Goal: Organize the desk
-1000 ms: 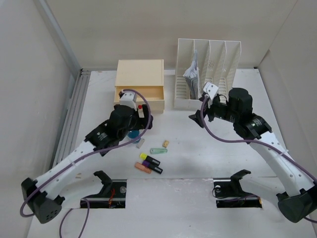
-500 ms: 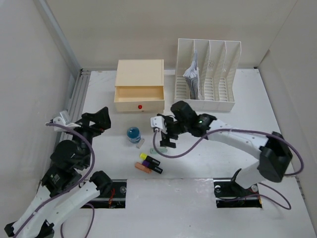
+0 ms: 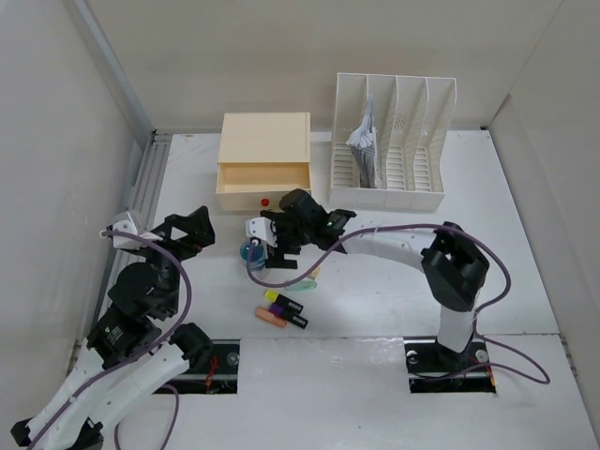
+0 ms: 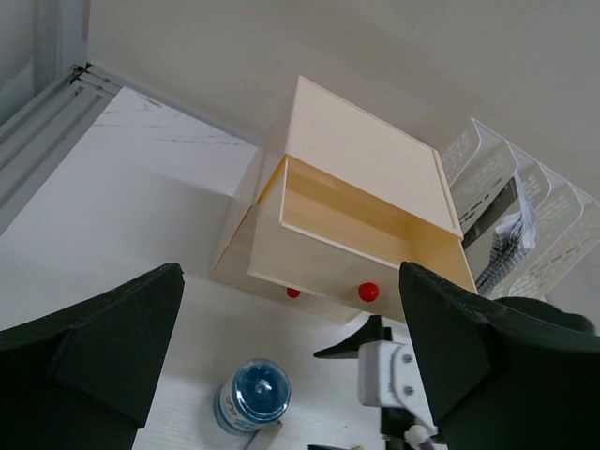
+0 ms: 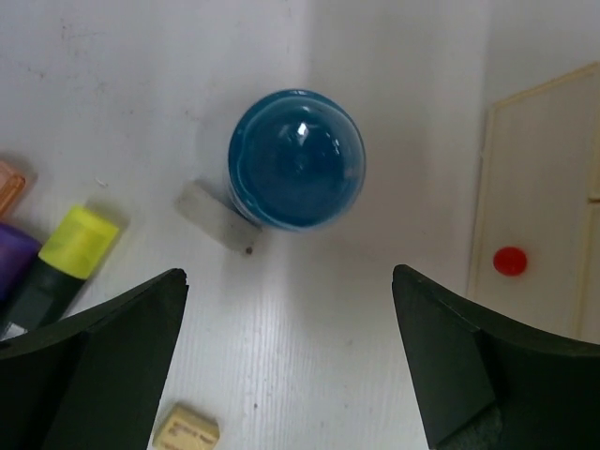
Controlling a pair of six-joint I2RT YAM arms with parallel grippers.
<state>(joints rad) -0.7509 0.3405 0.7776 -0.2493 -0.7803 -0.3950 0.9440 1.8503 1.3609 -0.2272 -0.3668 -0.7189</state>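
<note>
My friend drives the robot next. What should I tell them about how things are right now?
Left gripper: open, empty, at the left side of the desk.
Right gripper: open, empty, hovering by the blue jar, not touching it.
Things: jar, highlighters and small bits lie loose in front of the drawer box; a folded cloth or umbrella stands in the rack.
Done: top drawer is open.
Left: nothing loose is put away yet; the jar looks like the next pick.

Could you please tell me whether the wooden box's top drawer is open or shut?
Open: the top drawer juts forward from the wooden box, its inside showing.
</note>
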